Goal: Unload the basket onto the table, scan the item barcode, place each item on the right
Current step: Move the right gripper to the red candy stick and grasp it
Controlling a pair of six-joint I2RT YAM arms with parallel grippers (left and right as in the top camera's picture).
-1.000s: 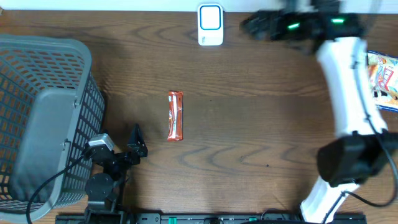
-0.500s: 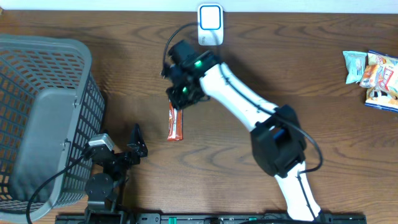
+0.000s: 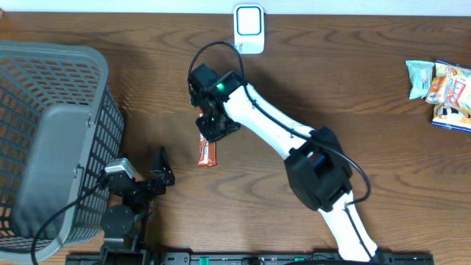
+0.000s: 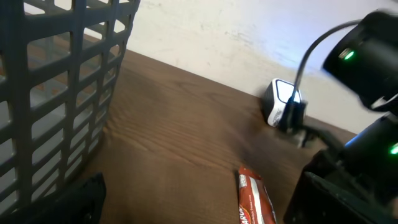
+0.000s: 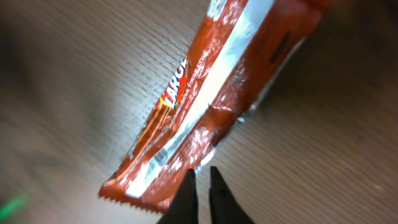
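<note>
On the far left of the tabletop (image 3: 353, 96) sat a big grey basket (image 3: 44, 73) with holes in its walls. Just beside the basket, near the front edge, rested the left claw (image 3: 163, 169). It was wide open and held nothing.

A little to the right lay the candy bar (image 3: 207, 153), flat on the wood in its orange and silver wrapper. It lay near the middle of the tabletop, well apart from the basket. The right claw (image 3: 213, 129) hung right over the top end of the candy bar and hid that end from above. This claw was squeezed tight. Its two black fingertips (image 5: 189, 186) sat together against the long edge of the wrapper. I could not tell if any wrapper was pinched between them.

Behind the candy bar, at the back edge, stood the small white scanner (image 3: 249, 29) with a blue ring. The white right arm (image 3: 272, 129) stretched across the wood from the front. Far to the right lay some snack bags (image 3: 441, 92), well apart from everything else.
</note>
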